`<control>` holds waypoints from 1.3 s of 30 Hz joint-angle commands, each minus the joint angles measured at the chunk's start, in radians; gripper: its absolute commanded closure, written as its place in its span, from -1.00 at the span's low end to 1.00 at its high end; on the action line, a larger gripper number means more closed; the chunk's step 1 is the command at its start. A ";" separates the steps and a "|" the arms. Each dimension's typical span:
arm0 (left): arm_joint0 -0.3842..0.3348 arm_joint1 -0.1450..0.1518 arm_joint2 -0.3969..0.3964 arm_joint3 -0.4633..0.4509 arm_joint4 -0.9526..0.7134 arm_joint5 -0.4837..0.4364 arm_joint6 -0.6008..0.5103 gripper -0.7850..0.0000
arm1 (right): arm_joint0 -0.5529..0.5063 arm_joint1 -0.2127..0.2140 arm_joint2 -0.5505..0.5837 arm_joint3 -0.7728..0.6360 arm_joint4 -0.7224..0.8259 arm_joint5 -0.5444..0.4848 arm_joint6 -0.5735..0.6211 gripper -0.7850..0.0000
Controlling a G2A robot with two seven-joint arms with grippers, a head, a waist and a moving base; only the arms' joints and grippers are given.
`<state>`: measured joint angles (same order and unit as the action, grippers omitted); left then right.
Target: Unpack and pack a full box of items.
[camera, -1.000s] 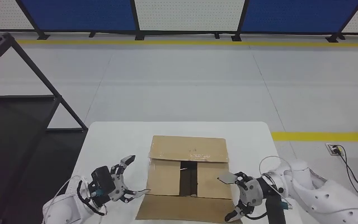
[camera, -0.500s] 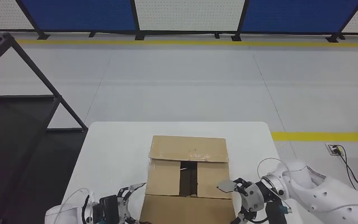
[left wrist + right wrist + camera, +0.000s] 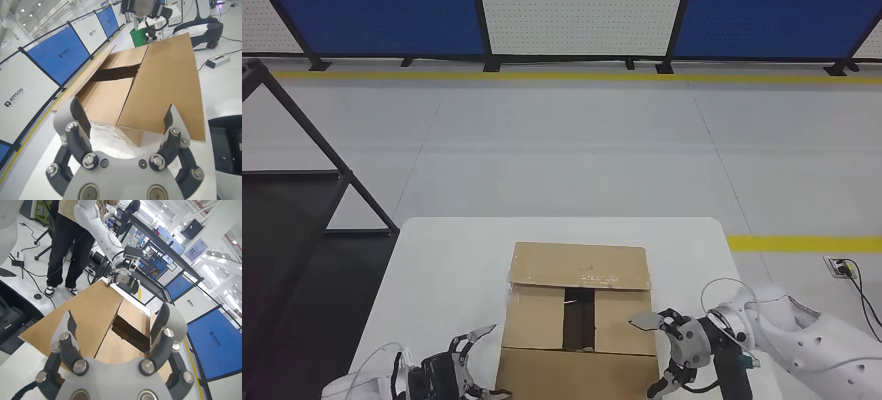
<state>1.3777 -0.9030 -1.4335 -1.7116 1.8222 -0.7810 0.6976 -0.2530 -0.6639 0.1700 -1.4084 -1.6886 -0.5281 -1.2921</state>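
Observation:
A brown cardboard box stands in the middle of the white table. Its two inner flaps lie almost flat with a dark gap between them, and the contents are hidden. The near flap juts out toward the table's front edge. My left gripper is open at that flap's left corner, nothing between its fingers. In the right wrist view it sits just past the flap's far corner. My right gripper is open at the box's right side, over the right inner flap, holding nothing.
A black metal rack stands off the table's left side. Bare table lies on both sides of the box and behind it. The near flap overhangs close to the table's front edge.
My left gripper has moved back toward the table's front edge and in toward the near flap's left corner. The right gripper has hardly shifted. The box has not moved.

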 commanded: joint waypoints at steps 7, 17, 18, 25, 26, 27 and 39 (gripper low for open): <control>0.004 -0.003 0.019 0.025 -0.021 0.062 -0.024 -1.00 | -0.058 -0.005 0.068 0.025 0.239 -0.025 0.097 -1.00; 0.002 -0.003 0.035 0.047 -0.027 0.089 -0.027 -1.00 | -0.100 -0.008 0.120 0.028 0.412 0.048 0.204 -1.00; 0.002 -0.004 0.036 0.047 -0.031 0.094 -0.028 -1.00 | -0.100 -0.008 0.120 0.028 0.412 0.048 0.204 -1.00; 0.006 -0.005 0.037 0.049 -0.069 0.092 -0.029 -1.00 | -0.100 -0.008 0.120 0.028 0.412 0.048 0.204 -1.00; 0.006 -0.005 0.037 0.049 -0.069 0.092 -0.029 -1.00 | -0.100 -0.008 0.120 0.028 0.412 0.048 0.204 -1.00; 0.006 -0.005 0.037 0.049 -0.069 0.092 -0.029 -1.00 | -0.100 -0.008 0.120 0.028 0.412 0.048 0.204 -1.00; 0.019 -0.003 0.029 0.037 -0.067 0.108 -0.050 -1.00 | -0.138 -0.021 0.215 0.036 0.506 0.025 0.334 -1.00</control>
<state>1.3934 -0.9065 -1.4040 -1.6720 1.7464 -0.6777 0.6459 -0.3921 -0.6850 0.3746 -1.3657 -1.1697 -0.5016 -0.9801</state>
